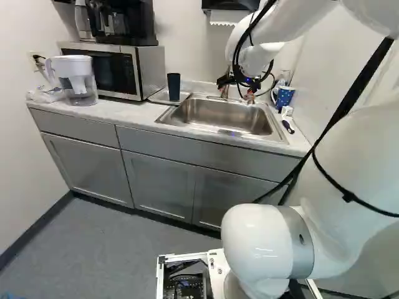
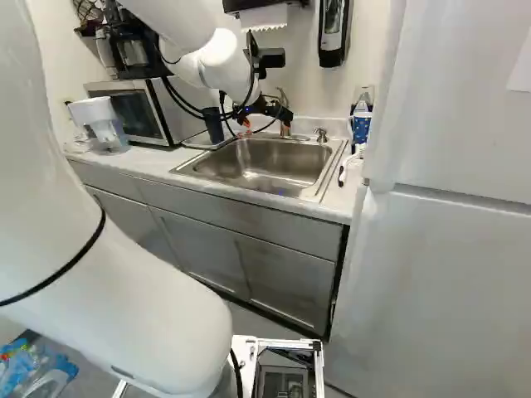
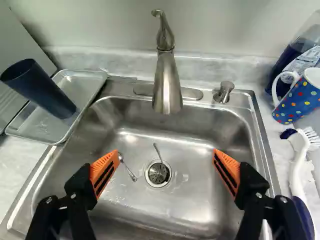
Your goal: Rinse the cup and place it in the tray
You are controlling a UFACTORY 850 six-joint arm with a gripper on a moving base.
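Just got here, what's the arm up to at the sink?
The arm's gripper hangs open over the sink, holding nothing. The dark blue cup stands in the metal tray beside the sink, so the placing looks done; whether it was rinsed, I can't tell. No water shows running from the faucet. A polka-dot mug stands on the counter at the sink's other side.
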